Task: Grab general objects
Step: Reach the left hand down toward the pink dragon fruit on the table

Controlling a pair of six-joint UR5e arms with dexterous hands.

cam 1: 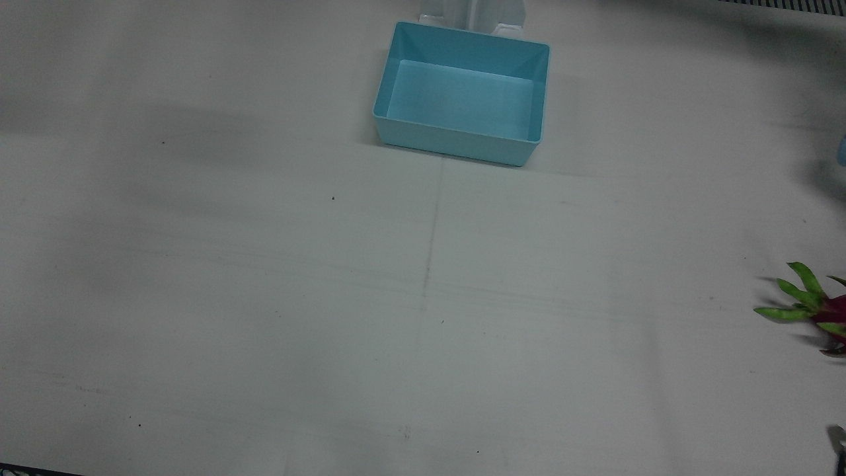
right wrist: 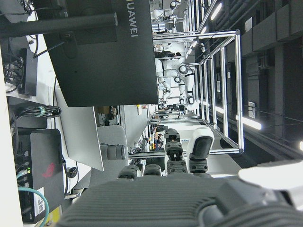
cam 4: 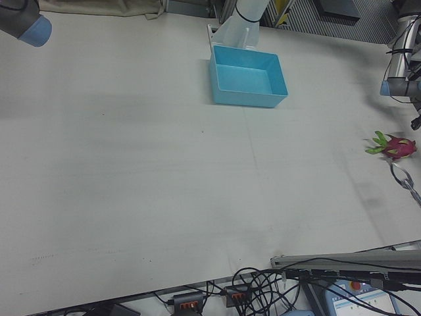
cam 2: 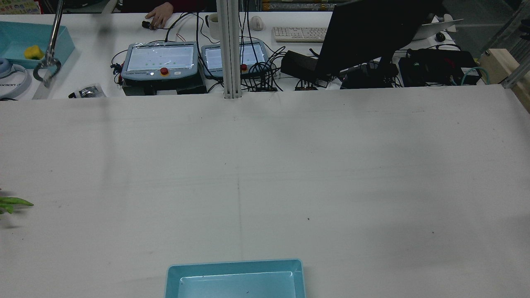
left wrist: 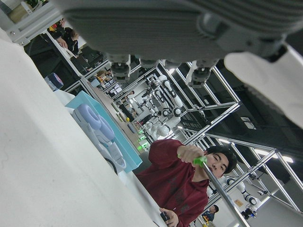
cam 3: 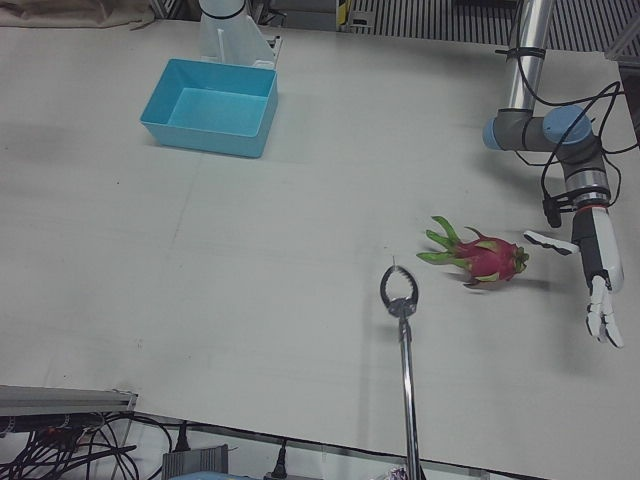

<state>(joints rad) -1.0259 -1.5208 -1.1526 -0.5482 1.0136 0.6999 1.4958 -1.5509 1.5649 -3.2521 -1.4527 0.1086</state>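
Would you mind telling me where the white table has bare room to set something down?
The wide stretch of white table in front of the light-blue rectangular plastic bin is bare. It is crowded only by the pink dragon fruit, between the metal grabber tool and the left hand.

Dragon fruit (cam 1: 816, 307) is cut off at front view's edge; rear view shows only leaf tips. Right arm (cam 4: 23, 23) is mostly out of pic.

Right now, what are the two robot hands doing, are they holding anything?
Left hand: open, holding nothing, hanging beside the dragon fruit, apart from it.
Right hand: fingers extended, holding nothing.
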